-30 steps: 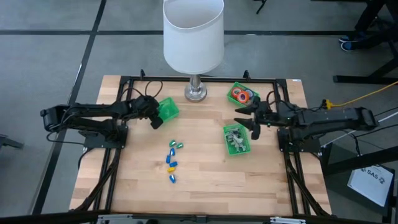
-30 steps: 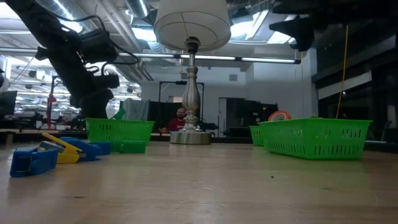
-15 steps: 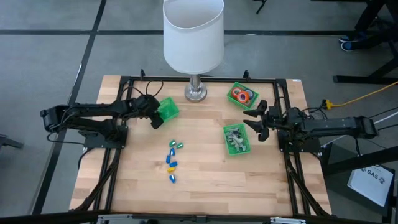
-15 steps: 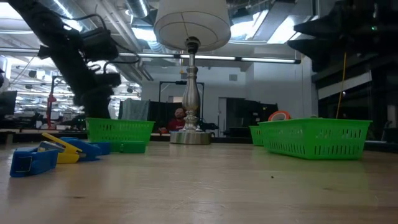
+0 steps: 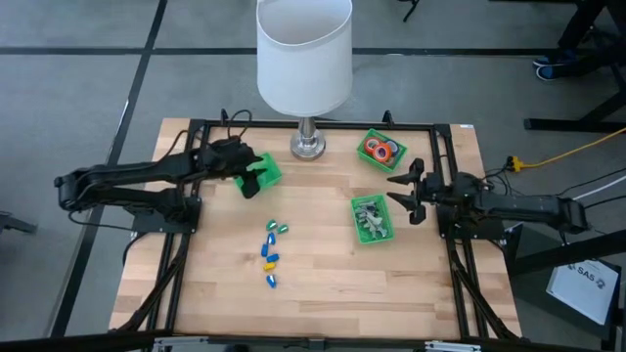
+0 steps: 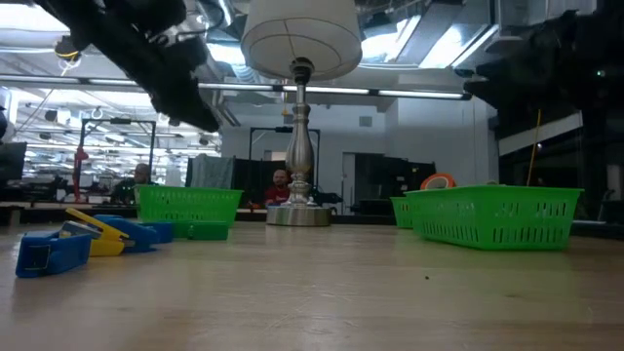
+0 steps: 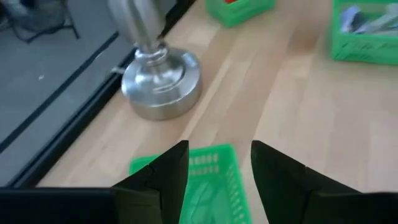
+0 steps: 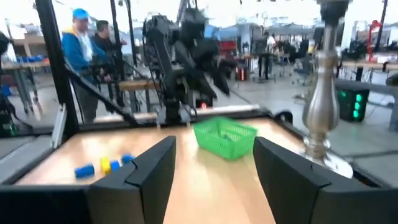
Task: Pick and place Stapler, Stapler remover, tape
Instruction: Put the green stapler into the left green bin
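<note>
The left tool [image 5: 250, 177] has lifted over its green bin [image 5: 265, 170], fingers spread and empty; the loose staplers [image 5: 272, 249] lie nearer it than the open right tool [image 5: 403, 192]

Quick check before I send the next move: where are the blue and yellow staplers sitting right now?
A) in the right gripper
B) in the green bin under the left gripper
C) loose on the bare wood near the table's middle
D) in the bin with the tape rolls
C: the blue and yellow staplers lie loose on the table, outside every bin; the left gripper and right gripper are both open and empty.
</note>
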`<action>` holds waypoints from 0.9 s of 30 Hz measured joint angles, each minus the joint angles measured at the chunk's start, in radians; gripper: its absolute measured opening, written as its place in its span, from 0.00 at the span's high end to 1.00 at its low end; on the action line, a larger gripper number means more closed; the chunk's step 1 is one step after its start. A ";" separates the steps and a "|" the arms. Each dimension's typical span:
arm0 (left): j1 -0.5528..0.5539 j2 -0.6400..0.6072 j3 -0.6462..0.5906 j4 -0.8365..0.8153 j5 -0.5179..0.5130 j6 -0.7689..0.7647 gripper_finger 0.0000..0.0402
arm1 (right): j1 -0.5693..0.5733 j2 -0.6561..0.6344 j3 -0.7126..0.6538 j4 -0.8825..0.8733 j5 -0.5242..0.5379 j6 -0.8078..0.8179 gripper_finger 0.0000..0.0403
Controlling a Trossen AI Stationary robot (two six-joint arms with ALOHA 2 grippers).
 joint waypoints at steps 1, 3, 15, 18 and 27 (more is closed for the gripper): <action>-0.009 -0.011 0.001 -0.005 0.008 0.000 0.58 | -0.012 -0.018 0.000 -0.048 -0.007 0.000 0.45; -0.028 -0.034 0.001 -0.023 0.030 -0.011 0.59 | -0.038 -0.058 0.000 -0.135 -0.008 0.003 0.45; -0.292 -0.086 0.000 -0.045 -0.103 -0.104 0.60 | -0.131 -0.240 0.000 -0.349 0.004 -0.056 0.45; -0.376 -0.079 0.000 -0.054 -0.178 -0.130 0.61 | -0.131 -0.226 0.000 -0.357 0.054 -0.035 0.45; -0.622 0.026 0.000 -0.063 -0.331 -0.216 0.66 | -0.130 -0.221 0.000 -0.356 0.059 -0.023 0.45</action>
